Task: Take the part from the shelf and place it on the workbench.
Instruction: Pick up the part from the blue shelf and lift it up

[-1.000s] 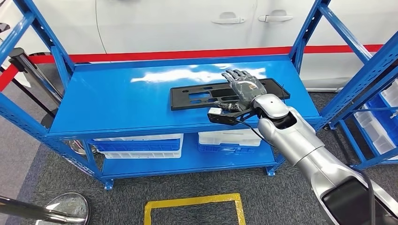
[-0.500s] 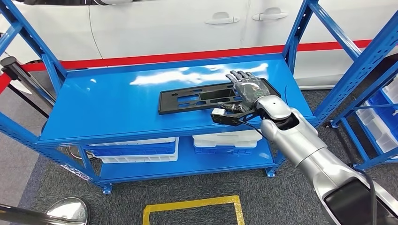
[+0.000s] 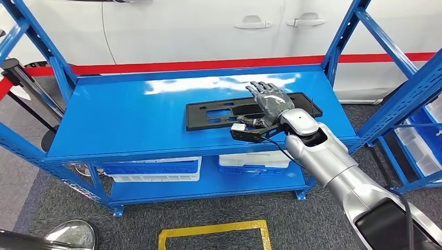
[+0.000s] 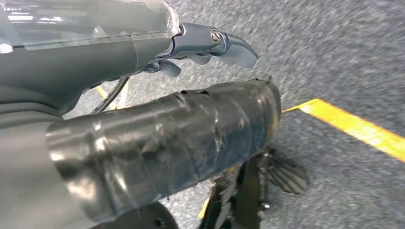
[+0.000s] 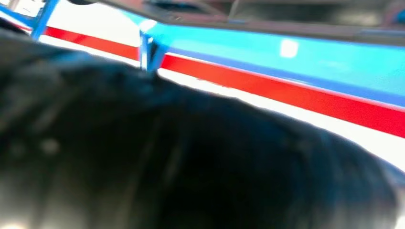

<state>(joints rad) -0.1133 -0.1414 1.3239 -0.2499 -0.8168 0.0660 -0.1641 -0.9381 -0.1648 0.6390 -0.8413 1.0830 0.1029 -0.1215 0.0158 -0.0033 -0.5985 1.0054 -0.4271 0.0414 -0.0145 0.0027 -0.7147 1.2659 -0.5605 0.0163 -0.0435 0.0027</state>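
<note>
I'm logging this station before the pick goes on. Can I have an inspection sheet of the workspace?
Surface: blue shelf top, glossy.
Job's things: flat black part lies on it, toward its right end.
Clutter: white bins on the lower level.
Hands: right hand lies flat over the part, fingers spread; left hand hangs above the floor, grip unclear.
Cables: black cable by the right wrist.
Surroundings: white car, yellow floor marking.

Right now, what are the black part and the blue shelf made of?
The part looks like matte black moulded plastic, flat with cut-out holes. The shelf looks like glossy blue-painted metal: it mirrors bright glare, and its posts have punched holes.
</note>
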